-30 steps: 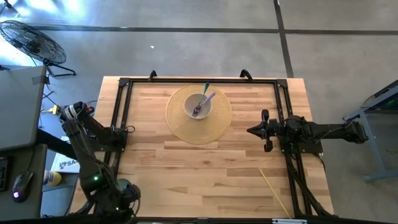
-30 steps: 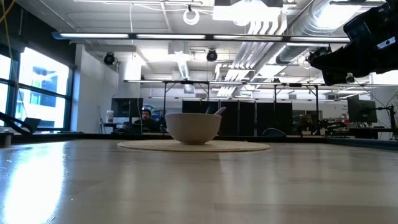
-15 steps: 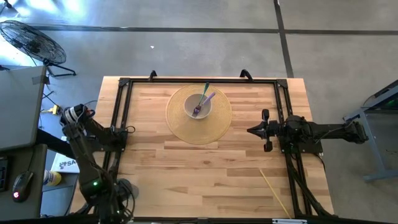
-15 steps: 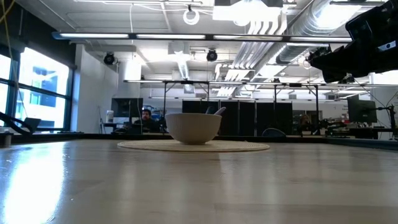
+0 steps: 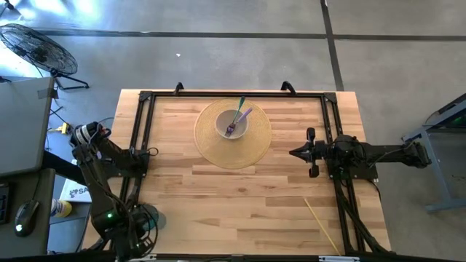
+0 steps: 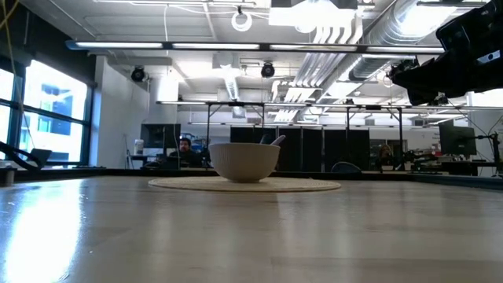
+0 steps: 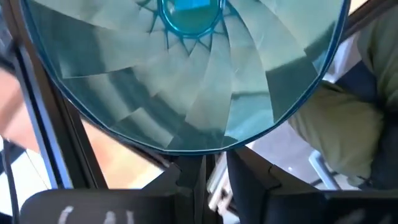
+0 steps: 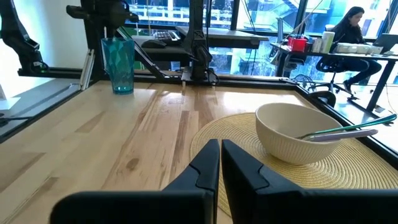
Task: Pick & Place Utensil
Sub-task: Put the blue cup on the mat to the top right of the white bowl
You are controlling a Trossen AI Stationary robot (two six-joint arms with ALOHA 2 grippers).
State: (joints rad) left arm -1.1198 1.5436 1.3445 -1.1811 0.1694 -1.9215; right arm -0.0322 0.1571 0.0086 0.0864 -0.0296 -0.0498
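Observation:
A cream bowl (image 5: 233, 124) (image 8: 298, 140) stands on a round woven placemat (image 5: 218, 149) at the table's far middle. A green utensil (image 5: 240, 108) and a purple one (image 5: 245, 115) lean in it, their handles over the rim (image 8: 348, 129). My right gripper (image 5: 293, 153) (image 8: 220, 162) hovers shut to the right of the mat, pointing at it. My left gripper (image 7: 216, 180) (image 5: 138, 222) is slightly open and folded back at the near left corner. It looks down on a teal faceted cup (image 7: 186, 74) (image 8: 121, 65) standing there.
Black frame rails (image 5: 142, 138) run along the table's left, far and right sides. A thin yellow stick (image 5: 320, 222) lies near the near right corner. Bare wood lies between mat and near edge. People sit at desks in the room beyond (image 8: 351, 25).
My left arm's wrist has shifted slightly at the near left corner, and the teal cup now shows beside it in the high view. The right arm, bowl and utensils have kept still.

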